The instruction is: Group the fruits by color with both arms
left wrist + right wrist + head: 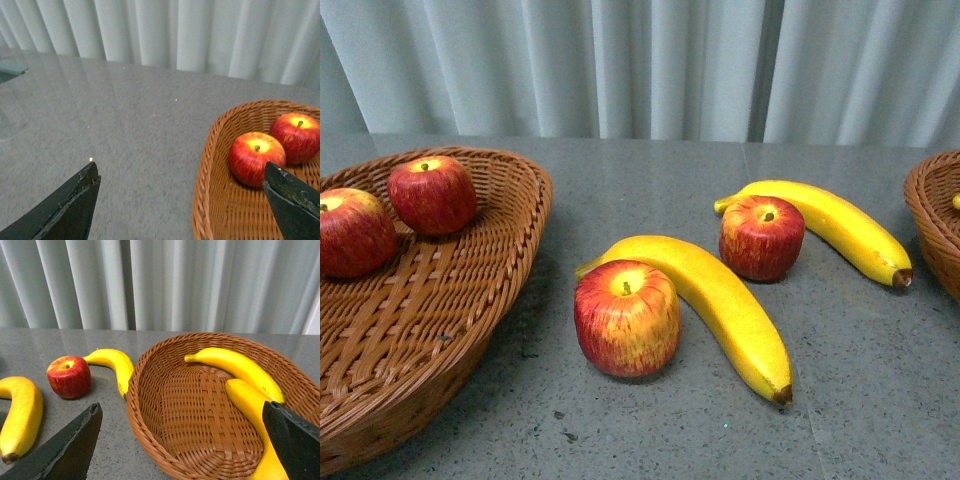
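A grey speckled table [650,190] runs back to a pale curtain [620,60] hanging in even vertical folds. On it, well apart, sit two woven things — a left wicker basket [420,300], shallow and oval, and a right wicker basket [932,215], brown too, cut off by the front view's edge.

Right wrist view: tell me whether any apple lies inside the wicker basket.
No, the basket holds only one banana and a second banana; the apple sits outside it.
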{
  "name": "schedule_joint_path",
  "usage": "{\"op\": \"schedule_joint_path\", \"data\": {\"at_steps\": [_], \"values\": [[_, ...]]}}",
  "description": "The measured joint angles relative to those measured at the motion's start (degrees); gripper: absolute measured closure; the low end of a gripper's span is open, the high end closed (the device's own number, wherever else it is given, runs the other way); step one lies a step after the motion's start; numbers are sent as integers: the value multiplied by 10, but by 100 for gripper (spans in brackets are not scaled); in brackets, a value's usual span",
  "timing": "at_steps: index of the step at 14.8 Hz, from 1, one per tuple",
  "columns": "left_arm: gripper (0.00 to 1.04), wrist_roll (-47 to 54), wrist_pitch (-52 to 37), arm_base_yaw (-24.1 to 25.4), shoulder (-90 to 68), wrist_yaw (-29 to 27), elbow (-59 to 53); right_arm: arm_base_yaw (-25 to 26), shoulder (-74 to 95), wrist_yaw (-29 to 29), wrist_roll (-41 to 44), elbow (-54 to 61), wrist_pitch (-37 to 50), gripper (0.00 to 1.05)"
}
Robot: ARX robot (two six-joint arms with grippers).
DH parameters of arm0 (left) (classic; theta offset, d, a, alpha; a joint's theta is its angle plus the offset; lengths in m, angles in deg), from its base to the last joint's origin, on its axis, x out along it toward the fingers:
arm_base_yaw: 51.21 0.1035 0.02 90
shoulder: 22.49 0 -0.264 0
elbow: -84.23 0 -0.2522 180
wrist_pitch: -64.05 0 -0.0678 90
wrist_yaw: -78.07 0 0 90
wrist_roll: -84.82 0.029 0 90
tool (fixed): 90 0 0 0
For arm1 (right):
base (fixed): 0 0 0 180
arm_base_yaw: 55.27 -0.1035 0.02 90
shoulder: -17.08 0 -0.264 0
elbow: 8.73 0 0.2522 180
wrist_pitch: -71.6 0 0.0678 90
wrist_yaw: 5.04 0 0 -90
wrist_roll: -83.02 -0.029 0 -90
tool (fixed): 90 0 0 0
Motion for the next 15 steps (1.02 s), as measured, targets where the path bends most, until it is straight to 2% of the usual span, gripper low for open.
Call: {"op": "schedule_joint_path", "data": {"at_steps": [2,5,9,12,15], "values": [[7,34,-64,8,-136,69,91,0,0,0,0,0,0,7],[7,83,-57,-41,-330,110,239,0,0,0,0,0,0,7],[7,118,10,-179,-442,135,341,0,0,0,0,0,0,7],[7,126,35,-283,-489,153,348,0,0,0,0,0,0,7],[7,135,35,-357,-516,183,348,0,0,0,0,0,0,7]]}}
